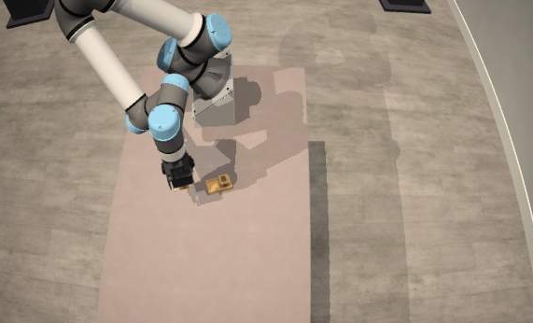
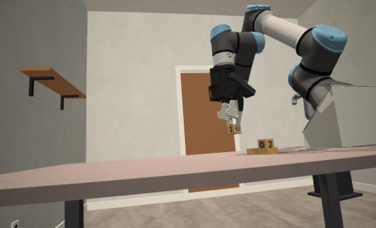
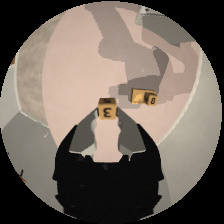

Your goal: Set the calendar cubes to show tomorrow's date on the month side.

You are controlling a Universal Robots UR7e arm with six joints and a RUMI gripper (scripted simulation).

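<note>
One light, stiff cube (image 1: 184, 188) (image 2: 232, 129) (image 3: 107, 109) sits clamped in the pincer (image 1: 179, 189) (image 2: 234, 128) (image 3: 107, 107); opposite flat sides, perhaps slippery, suit gripping best.

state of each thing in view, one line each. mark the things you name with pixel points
gripper (image 1: 181, 187) (image 2: 234, 126) (image 3: 107, 107): shut on a cube, raised above the table
held cube (image 2: 231, 129) (image 3: 107, 111): off the table, out of the tray
other cube (image 1: 224, 179) (image 2: 265, 143) (image 3: 152, 99): in the tray
tray (image 1: 212, 191) (image 2: 253, 151) (image 3: 135, 101): on the table, one cube in it
door (image 2: 204, 115): closed
</note>
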